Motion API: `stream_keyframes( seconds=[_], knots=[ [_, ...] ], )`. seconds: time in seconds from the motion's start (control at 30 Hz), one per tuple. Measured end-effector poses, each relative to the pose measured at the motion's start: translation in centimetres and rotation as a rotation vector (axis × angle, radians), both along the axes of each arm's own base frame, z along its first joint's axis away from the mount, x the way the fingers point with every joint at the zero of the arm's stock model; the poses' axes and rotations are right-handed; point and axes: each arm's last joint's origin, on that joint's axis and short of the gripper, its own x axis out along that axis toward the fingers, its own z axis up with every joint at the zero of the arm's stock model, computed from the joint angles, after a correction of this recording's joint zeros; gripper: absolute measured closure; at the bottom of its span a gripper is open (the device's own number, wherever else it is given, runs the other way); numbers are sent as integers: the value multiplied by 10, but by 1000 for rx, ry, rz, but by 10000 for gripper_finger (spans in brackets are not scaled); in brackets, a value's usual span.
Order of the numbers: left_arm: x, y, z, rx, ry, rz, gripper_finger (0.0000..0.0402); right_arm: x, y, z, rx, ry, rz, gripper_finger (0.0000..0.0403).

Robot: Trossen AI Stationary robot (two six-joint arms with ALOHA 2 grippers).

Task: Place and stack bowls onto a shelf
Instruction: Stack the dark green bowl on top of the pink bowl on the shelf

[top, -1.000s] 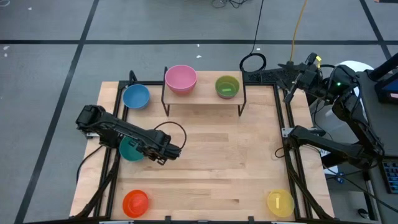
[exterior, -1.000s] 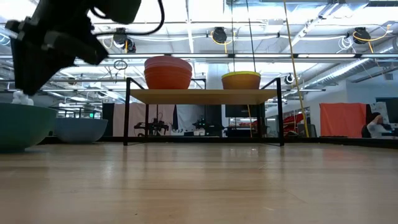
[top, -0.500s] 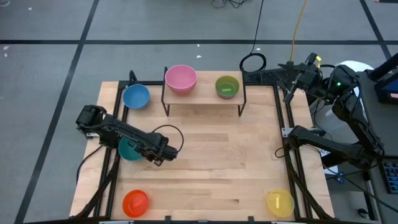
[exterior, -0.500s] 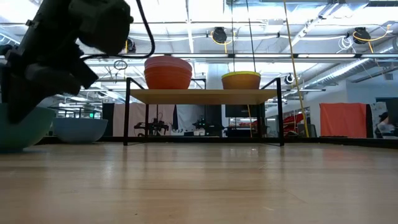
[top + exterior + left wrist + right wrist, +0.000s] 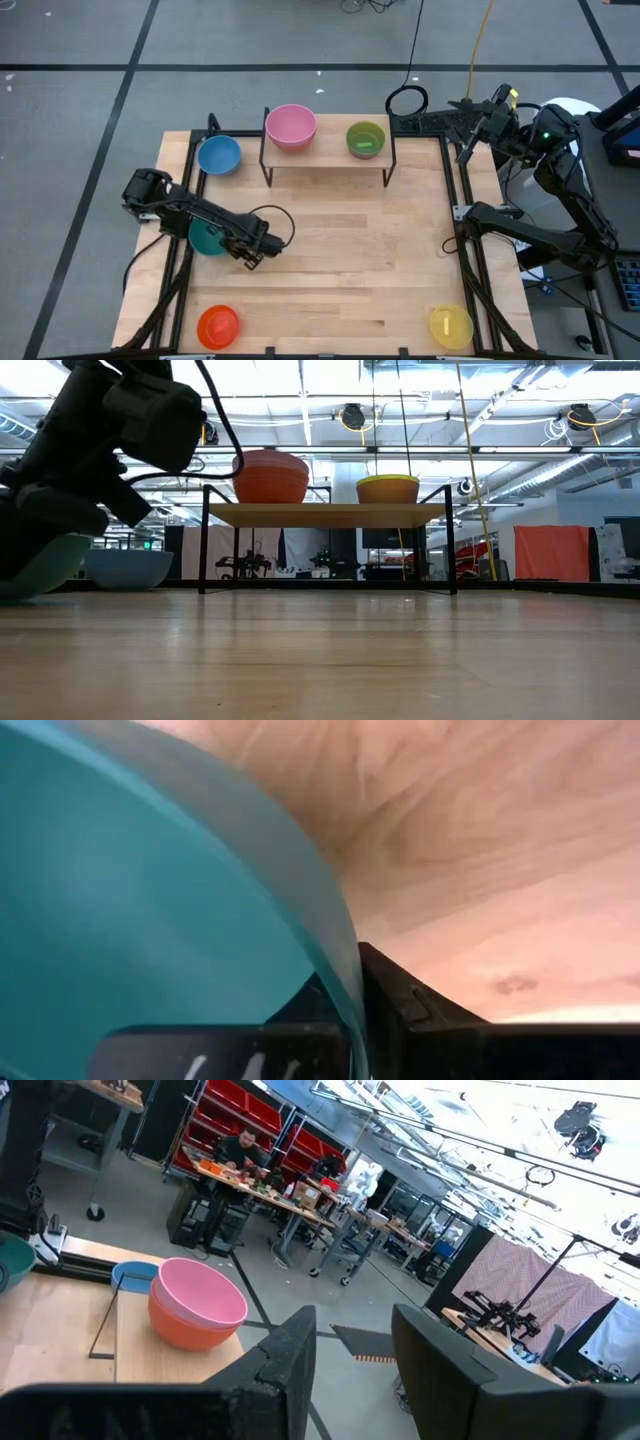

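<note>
Teal bowl [image 5: 207, 238] clamped at its rim by the left gripper [image 5: 245, 250], near the left edge of the table [image 5: 340, 280].
Its wall sits between the closed fingers [image 5: 400, 1010] and the bowl is tilted in the low view, mouth up; the shelf [image 5: 325, 158] at the far side carries a pink bowl [image 5: 291, 127] on an orange one and a green bowl [image 5: 365, 140], room open between them; blue bowl [image 5: 218, 155] left of the shelf; orange bowl [image 5: 218, 325] and yellow bowl [image 5: 450, 325] at the near corners, each empty; the middle of the table is free; right gripper [image 5: 352, 1342] waits at the far right corner, fingers apart.
</note>
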Motion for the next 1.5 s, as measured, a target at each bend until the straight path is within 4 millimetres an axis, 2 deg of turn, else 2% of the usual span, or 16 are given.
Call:
stream_keyframes(
  seconds=[0.2, 0.37, 0.57, 0.73, 0.93, 1.07, 1.23, 1.5],
  knots=[
    [7, 5, 8, -29, -12, -32, 396, 0, 0, 0, 18, -10, 1, 277],
    [21, 12, 37, -50, -16, -49, 398, 0, 0, 0, 30, -17, 1, 277],
    [35, 27, 105, -57, -130, -47, 398, 0, 0, 0, 32, -17, 2, 277],
    [43, 43, 175, -67, -420, -83, 398, 0, 0, 0, 26, -14, 1, 277],
    [34, 66, 248, 120, -707, -127, 398, 0, 0, 0, 23, -13, 0, 277],
    [23, 83, 286, 275, -830, -196, 398, 0, 0, 0, 23, -12, 1, 277],
    [10, 106, 309, 393, -860, -310, 398, 0, 0, 0, 24, -11, 1, 277],
    [-7, 150, 321, 482, -771, -528, 396, 3, -3, -1, 30, -4, 1, 277]
  ],
)
